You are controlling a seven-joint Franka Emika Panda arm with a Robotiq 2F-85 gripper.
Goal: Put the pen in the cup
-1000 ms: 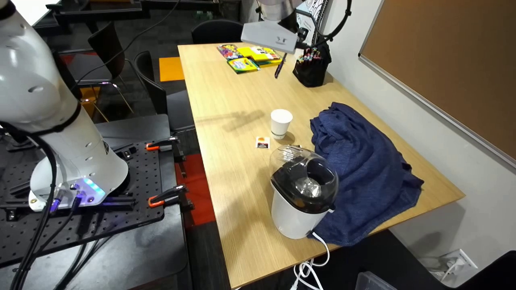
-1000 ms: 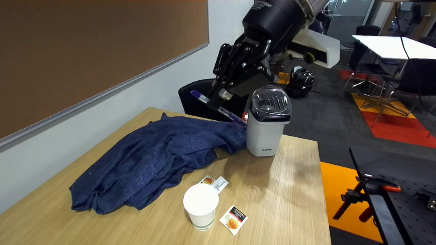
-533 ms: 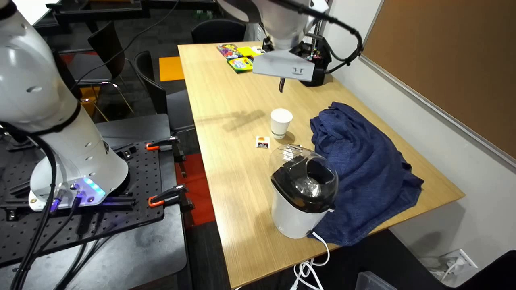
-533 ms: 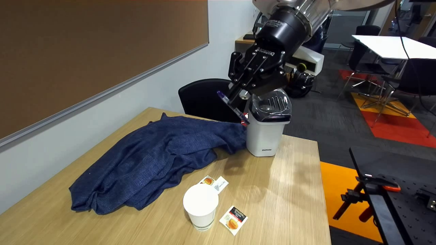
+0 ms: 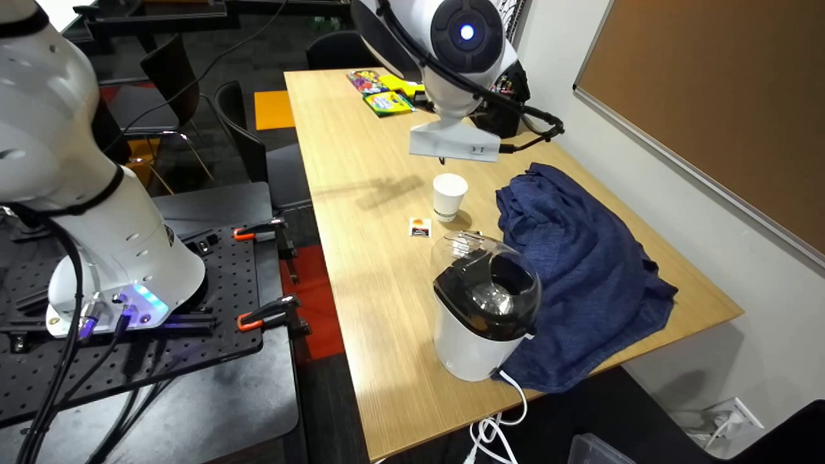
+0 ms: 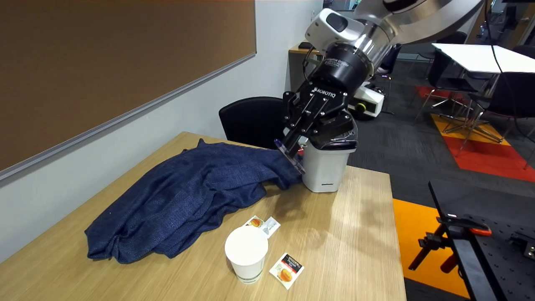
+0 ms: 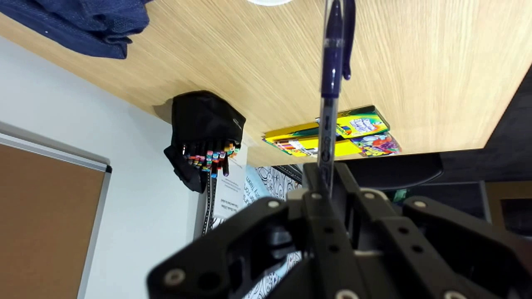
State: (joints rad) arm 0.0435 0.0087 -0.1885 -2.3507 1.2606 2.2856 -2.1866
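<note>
The pen [image 7: 331,74] has a clear barrel and a dark purple cap with a clip. My gripper [image 7: 326,170] is shut on its barrel, the capped end reaching out past the fingers. In an exterior view the pen [image 6: 298,166] hangs slanted from the gripper [image 6: 292,151], capped end lower, above the table. Only a small dark end of the pen [image 5: 441,160] shows under the wrist camera in an exterior view. The white cup [image 5: 448,196] stands upright on the table, apart from the pen, also in an exterior view [image 6: 247,255]. Its rim [image 7: 269,1] just enters the wrist view's top edge.
A white machine with a black top [image 5: 480,341] stands near the table end beside a dark blue cloth [image 6: 188,200]. Small packets [image 6: 287,269] lie beside the cup. A black marker holder [image 7: 203,116] and yellow boxes [image 7: 353,124] are farther along the table.
The arm has lowered the gripper and pen and brought them nearer the cup in an exterior view. The pen hangs more steeply. The cup has not moved.
</note>
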